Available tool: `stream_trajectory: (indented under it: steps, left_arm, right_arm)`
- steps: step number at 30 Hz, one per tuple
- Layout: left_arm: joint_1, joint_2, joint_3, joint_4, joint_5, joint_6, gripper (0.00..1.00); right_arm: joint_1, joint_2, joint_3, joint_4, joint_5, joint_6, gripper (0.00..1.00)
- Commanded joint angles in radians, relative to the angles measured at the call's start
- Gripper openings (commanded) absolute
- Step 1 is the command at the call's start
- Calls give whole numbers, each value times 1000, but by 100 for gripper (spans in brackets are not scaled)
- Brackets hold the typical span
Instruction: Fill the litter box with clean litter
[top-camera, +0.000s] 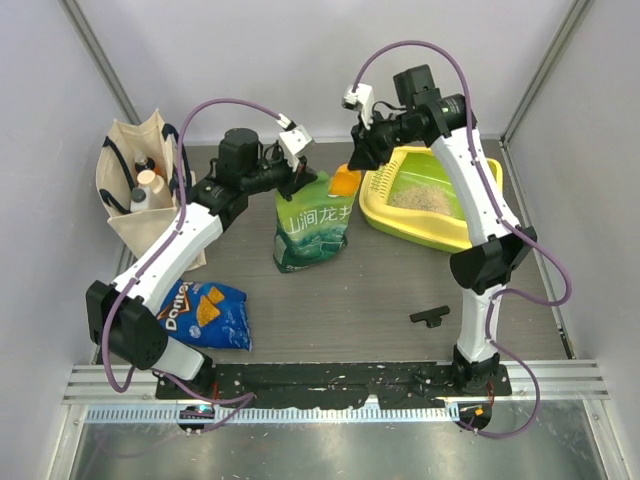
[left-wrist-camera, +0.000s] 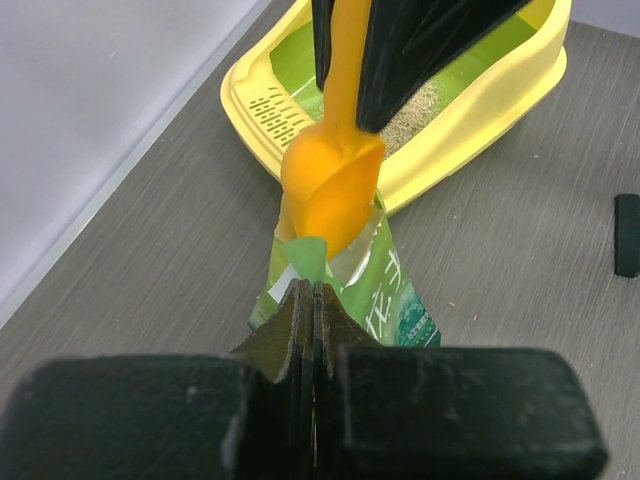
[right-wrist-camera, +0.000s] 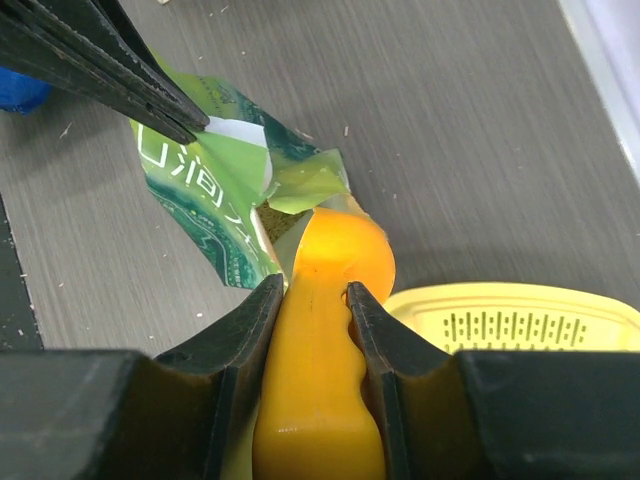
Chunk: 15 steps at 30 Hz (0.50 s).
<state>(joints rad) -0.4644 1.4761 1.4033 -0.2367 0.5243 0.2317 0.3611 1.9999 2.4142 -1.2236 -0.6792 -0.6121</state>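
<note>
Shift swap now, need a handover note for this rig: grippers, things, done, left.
Left gripper: jaws shut on the top edge of the green pouch, holding it upright mid-table.
Right gripper: jaws shut on the orange scoop, its bowl at the pouch's open mouth.
Litter box: back right, some clean litter in its basin.
Done: partial fill. Left: more scoops from pouch into box.

"Doritos" on blue bag (top-camera: 205, 315)

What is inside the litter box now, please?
A patch of clean litter lies in the green basin of the litter box. The right arm covers the basin's right side, so that part is hidden.
</note>
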Motion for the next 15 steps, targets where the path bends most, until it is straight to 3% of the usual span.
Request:
stream_trajectory:
  steps: [1,10,15]
  left_arm:
    - [4,-43,-13,56,-4,-32,0]
    - [4,-69,-59,160,-63,-169,0]
    - [4,-76,-70,188,-52,-212,0]
  right_arm:
    - [44,16,16,-22,48,58,1]
    - [107,-58,-142,238,401,411,1]
    - [133,-53,-164,250,575,549,1]
